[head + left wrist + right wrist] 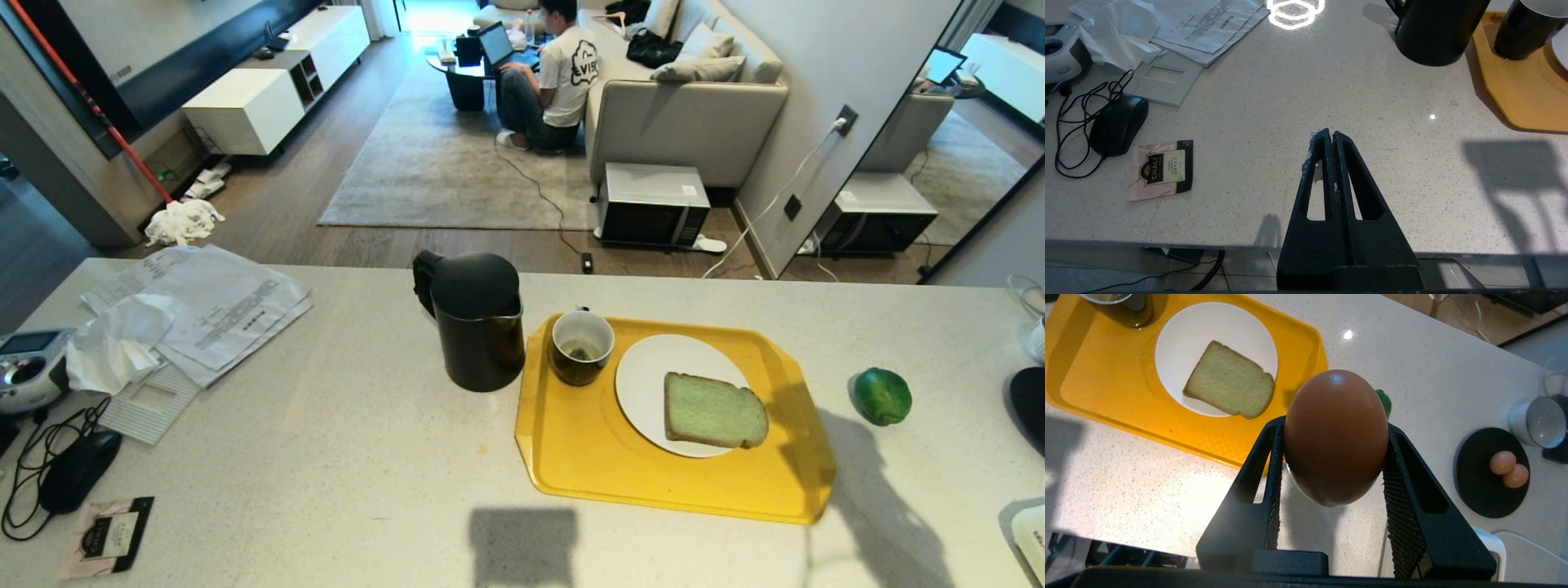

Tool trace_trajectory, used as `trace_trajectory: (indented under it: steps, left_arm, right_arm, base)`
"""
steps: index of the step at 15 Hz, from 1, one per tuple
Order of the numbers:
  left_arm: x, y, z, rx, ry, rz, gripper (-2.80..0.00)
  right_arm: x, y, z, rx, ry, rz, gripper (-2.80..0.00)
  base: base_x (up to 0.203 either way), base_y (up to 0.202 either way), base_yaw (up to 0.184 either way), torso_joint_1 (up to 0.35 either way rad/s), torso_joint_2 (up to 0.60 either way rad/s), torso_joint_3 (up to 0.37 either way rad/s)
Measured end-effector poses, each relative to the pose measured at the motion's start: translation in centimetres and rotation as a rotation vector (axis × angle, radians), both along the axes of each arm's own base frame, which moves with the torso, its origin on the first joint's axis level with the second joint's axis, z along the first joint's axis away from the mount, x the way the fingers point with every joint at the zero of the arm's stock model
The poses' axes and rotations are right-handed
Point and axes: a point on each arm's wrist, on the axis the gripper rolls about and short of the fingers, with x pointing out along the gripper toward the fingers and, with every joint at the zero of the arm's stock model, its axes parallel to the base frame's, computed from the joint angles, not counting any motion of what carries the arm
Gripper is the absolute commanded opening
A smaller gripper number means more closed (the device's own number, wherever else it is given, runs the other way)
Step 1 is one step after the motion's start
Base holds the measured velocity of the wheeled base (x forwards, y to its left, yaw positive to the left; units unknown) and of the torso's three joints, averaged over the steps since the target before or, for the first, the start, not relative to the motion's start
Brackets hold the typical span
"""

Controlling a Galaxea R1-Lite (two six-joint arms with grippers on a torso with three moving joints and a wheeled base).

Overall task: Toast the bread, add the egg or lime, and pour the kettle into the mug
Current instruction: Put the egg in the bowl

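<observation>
With the right hand point(1336, 457) pinching a brown egg point(1336, 437) above the desk point(326, 457) beside the yellow tray point(588, 457), I'd lower it gently onto the plate point(645, 384) next to the bread point(714, 410), releasing only once it rests.

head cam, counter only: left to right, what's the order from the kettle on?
kettle → mug → plate → bread → lime. The mug, plate and bread sit on the yellow tray; the lime lies on the counter right of it.
</observation>
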Motion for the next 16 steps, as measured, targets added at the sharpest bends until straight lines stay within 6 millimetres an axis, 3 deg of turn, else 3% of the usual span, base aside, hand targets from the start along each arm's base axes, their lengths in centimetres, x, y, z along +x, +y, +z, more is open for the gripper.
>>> trace_trajectory:
  steps: [5, 11, 14, 16]
  left_arm:
    - [0.0, 0.0, 0.0, 0.0, 0.0, -0.001, -2.8]
    - [0.0, 0.0, 0.0, 0.0, 0.0, 0.0, -2.8]
    - [0.0, 0.0, 0.0, 0.0, 0.0, 0.0, -2.8]
    - [0.0, 0.0, 0.0, 0.0, 0.0, 0.0, -2.8]
  right_arm:
    - [3.4, 1.0, -1.5, -0.038, 0.121, 0.066, -2.8]
    - [7.1, 2.3, -0.8, -0.18, 0.242, 0.084, -2.8]
    - [10.9, 4.1, -1.2, -0.223, 0.24, 0.071, -2.8]
    - [14.5, 5.7, -2.4, -0.254, 0.242, 0.047, -2.8]
  base:
    - [0.0, 0.0, 0.0, 0.0, 0.0, 0.0]
    - [0.0, 0.0, 0.0, 0.0, 0.0, 0.0]
    - [0.0, 0.0, 0.0, 0.0, 0.0, 0.0]
    - [0.0, 0.0, 0.0, 0.0, 0.0, 0.0]
